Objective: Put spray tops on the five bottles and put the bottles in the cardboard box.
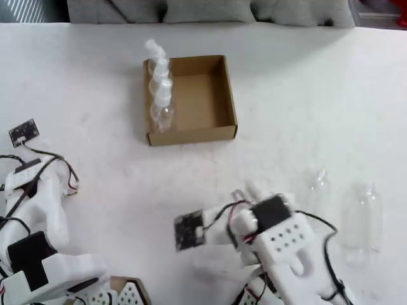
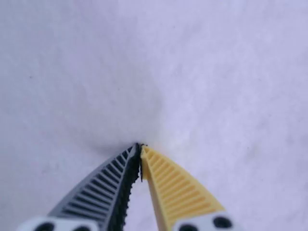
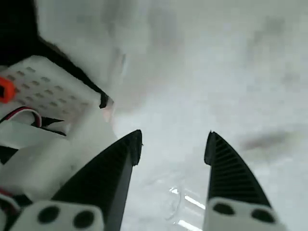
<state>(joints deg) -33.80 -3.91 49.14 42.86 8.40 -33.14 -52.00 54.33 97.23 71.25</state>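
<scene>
Okay, we key on the two clear bottles outside the cardboard box (image 1: 194, 135): the nearer bottle (image 1: 319, 181) and the farther bottle (image 1: 365, 216). Both sit off the box's right side, toward the robot edge of the table (image 1: 286, 95), well apart from the box, and both look uncapped. The farther bottle's long axis appears to run parallel with the box's side walls; we cannot tell if either stands or lies. The right arm (image 1: 280, 235) sits just beside the nearer bottle, on its box side, so we judge it the arm to use. The left arm (image 1: 38, 254) is off past the box's left side, well apart from both. The right gripper (image 3: 174, 139) is spread wide and clamps nothing; a clear glinting shape (image 3: 185, 207) lies between its fingers near their roots, likely a bottle, contact unclear. The left gripper (image 2: 140, 147) is pinched tip to tip, holding nothing, over bare table. Capped bottles (image 1: 159, 89) line the box's left wall inside.
</scene>
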